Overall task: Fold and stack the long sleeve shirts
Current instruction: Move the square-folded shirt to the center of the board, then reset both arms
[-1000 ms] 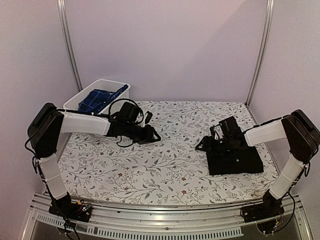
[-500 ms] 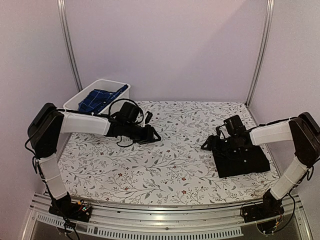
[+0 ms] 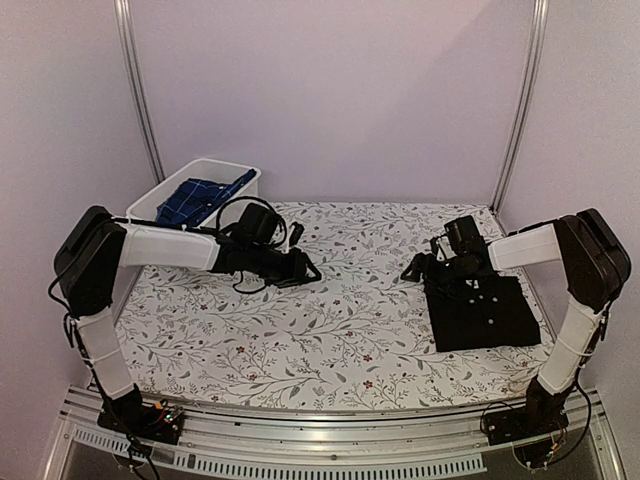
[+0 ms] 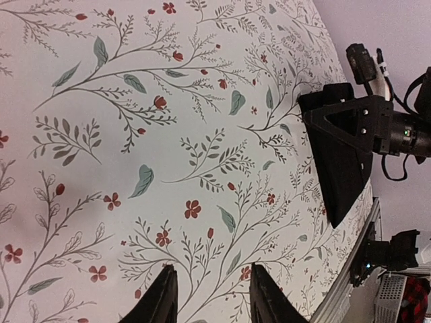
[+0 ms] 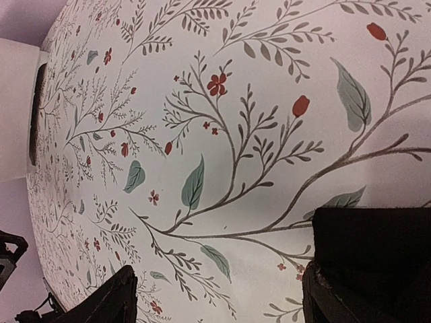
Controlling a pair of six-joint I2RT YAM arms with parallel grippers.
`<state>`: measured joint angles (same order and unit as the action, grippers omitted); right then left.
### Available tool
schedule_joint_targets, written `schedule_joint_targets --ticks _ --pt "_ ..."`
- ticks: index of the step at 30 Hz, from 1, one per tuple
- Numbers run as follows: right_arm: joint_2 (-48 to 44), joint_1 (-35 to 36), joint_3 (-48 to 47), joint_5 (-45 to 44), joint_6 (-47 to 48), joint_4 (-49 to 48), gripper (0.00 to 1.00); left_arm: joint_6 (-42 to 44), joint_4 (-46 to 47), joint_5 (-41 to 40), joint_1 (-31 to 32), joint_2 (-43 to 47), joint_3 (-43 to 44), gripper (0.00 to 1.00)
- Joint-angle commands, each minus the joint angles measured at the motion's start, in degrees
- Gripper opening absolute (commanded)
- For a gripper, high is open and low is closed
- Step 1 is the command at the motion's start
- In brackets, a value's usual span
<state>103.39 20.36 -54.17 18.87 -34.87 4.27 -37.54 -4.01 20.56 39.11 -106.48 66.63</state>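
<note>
right gripper [image 3: 415, 268] jaws wide apart, empty, beside black shirt [image 3: 485, 315] far left corner | black shirt folded flat at right, likely the stack's base | left gripper [image 3: 308, 268] jaws partly apart, empty, over table [image 3: 340, 330] | plaid shirt [image 3: 200, 197] bunched in tub [image 3: 215, 161], likely next

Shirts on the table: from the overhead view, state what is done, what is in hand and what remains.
Done: the black shirt lies folded flat on the right of the table. In hand: nothing; the left fingers and right fingers are open and empty. Left: the plaid shirt sits crumpled in the white tub, unfolded and unstacked.
</note>
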Motion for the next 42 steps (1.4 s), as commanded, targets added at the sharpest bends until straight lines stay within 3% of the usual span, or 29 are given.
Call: schedule_joint_targets --ticks 1,5,9,11,14,21,22,23,33,42 --pt "0.46 -1.11 1.71 -1.98 0.9 2.08 0.84 0.01 -0.27 -0.76 0.0 2.8 -0.36 0.36" --pt "-1.67 -0.13 0.31 -1.68 2.39 3.34 0.86 -0.09 -0.31 -1.76 0.02 4.01 -0.57 0.36" --pt "-4.49 3.5 -3.08 -5.7 4.84 6.51 0.9 0.36 -0.39 -4.02 -0.05 7.04 -1.42 0.37" --pt "-6.18 5.97 -4.26 -7.98 6.1 7.27 0.99 0.91 -0.4 -5.74 -0.16 9.09 -1.94 0.38" --pt "-9.5 8.95 -5.74 -11.66 7.62 8.67 0.99 1.85 -0.32 -9.02 -0.37 13.11 -3.2 0.41" --pt "-22.37 12.31 -4.32 -17.98 10.66 9.28 0.99 4.53 -0.28 -17.91 -0.5 24.82 -7.05 0.72" --pt "-25.48 12.33 -3.57 -18.45 10.82 9.07 0.99 4.77 -0.21 -19.17 -0.53 26.74 -7.77 0.95" --pt "-27.4 12.34 -2.82 -19.99 10.96 8.77 0.99 4.92 -0.27 -20.22 -0.54 28.47 -8.49 0.99" --pt "-45.79 12.34 3.49 -28.6 10.69 8.69 0.99 6.1 3.0 -28.61 -0.4 44.02 -17.7 1.0" --pt "-48.7 12.34 7.13 -35.13 6.91 10.81 0.99 6.53 3.04 -31.17 -0.38 48.39 -22.48 1.0"
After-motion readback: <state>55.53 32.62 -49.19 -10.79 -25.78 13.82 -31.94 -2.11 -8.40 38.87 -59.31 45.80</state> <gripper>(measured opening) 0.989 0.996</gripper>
